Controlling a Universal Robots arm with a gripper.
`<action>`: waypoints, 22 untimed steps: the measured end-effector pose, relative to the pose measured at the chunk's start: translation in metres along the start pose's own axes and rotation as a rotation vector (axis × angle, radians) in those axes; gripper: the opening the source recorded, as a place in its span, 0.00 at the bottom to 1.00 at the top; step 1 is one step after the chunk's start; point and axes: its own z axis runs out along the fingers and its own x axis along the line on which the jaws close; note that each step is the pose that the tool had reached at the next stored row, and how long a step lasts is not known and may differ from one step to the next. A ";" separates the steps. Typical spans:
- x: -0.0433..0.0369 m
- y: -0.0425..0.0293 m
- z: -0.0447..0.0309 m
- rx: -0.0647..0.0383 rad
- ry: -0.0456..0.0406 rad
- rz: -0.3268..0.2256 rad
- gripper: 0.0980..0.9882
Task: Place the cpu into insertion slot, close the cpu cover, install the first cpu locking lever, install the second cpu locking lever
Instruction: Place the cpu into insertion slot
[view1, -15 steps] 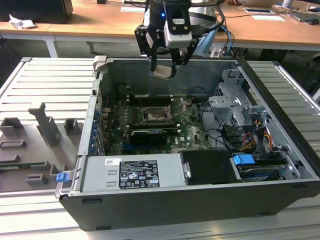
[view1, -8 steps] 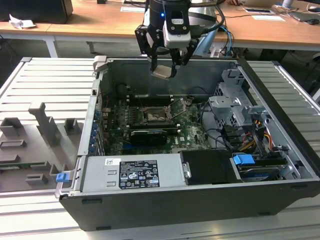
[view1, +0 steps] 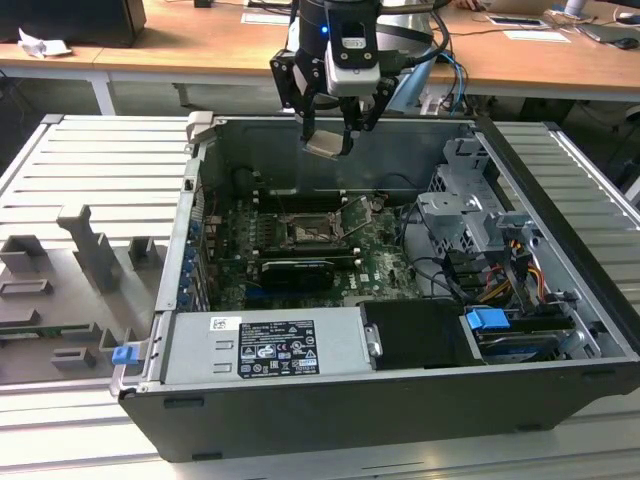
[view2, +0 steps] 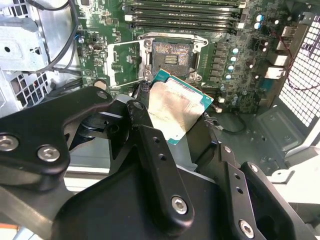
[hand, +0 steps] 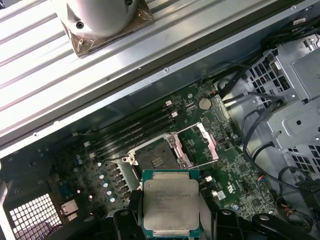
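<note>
My gripper (view1: 328, 140) hangs above the open computer case, shut on the cpu (view1: 325, 147). Both wrist views show the cpu (view2: 175, 107) (hand: 170, 202) as a flat square chip with a pale silver face and a green edge, clamped by its sides between the black fingers (view2: 145, 130). Below it on the green motherboard lies the insertion slot (view1: 303, 232) (view2: 172, 57) (hand: 155, 159), a square black socket with nothing in it. The cpu cover (view2: 125, 62) (hand: 202, 142), a silvery frame, is swung open beside the socket. The cpu sits well above the slot, not touching it.
Long black memory slots (view2: 185, 20) run beside the socket. A silver power supply (view1: 265, 345) fills the case's near side, and a metal drive cage (view1: 470, 210) with cables stands at the exterior view's right. Grey fixture blocks (view1: 90, 250) sit on the slatted table outside the case.
</note>
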 end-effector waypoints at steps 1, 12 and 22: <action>0.0000 0.0000 0.0000 0.000 -0.0002 0.002 0.50; 0.0003 -0.0002 0.0000 0.000 -0.0021 0.024 0.50; 0.0005 -0.0003 0.0000 -0.001 -0.0038 0.042 0.50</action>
